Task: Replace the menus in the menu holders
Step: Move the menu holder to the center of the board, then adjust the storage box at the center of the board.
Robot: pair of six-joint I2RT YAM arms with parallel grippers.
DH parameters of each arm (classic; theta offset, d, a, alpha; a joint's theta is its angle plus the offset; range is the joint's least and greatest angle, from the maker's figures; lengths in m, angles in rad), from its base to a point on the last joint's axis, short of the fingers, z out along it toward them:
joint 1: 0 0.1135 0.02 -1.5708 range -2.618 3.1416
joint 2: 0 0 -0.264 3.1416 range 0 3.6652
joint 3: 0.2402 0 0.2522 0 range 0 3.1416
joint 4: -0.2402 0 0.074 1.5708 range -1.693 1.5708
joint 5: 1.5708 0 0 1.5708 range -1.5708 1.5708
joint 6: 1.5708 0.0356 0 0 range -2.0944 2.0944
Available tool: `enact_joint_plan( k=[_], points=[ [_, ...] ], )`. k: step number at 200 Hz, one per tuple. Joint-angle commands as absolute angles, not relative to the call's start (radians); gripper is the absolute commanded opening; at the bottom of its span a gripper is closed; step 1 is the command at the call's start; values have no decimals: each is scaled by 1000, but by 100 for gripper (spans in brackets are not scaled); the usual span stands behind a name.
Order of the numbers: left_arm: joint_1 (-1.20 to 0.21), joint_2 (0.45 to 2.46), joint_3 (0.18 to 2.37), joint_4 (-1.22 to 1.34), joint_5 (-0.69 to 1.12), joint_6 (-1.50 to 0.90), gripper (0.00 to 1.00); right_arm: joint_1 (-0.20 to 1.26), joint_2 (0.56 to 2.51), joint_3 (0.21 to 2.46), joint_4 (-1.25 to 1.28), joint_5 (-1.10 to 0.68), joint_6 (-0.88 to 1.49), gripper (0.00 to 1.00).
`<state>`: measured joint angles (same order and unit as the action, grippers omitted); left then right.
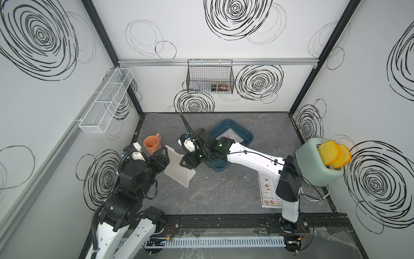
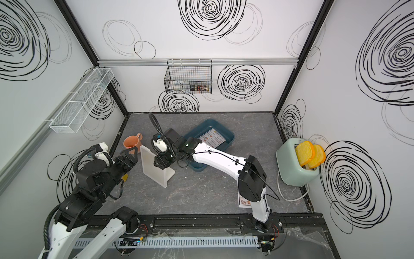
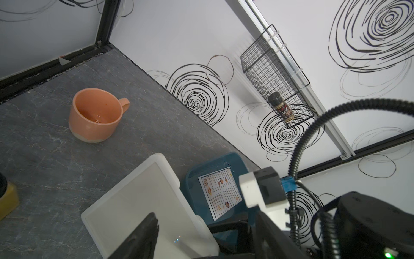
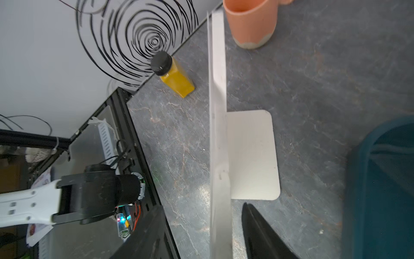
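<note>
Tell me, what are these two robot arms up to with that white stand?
Both arms are working at the white menu holder standing on the table. The right gripper has its open jaws on either side of the holder's upright panel without clamping it. The left gripper sits open close by on the holder's other side. No menu shows in the holder. One menu lies in the teal tray behind it. The other menu lies flat on the table by the right arm's base, so the swap isn't finished.
</note>
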<state>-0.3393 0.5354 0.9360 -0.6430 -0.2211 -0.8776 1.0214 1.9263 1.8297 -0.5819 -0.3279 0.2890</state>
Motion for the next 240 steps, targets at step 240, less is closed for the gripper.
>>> enact_joint_plan(
  k=[240],
  points=[
    [-764, 1590, 1134, -399, -176, -960, 94, 221, 1872, 1353, -705, -143, 260, 71]
  ],
)
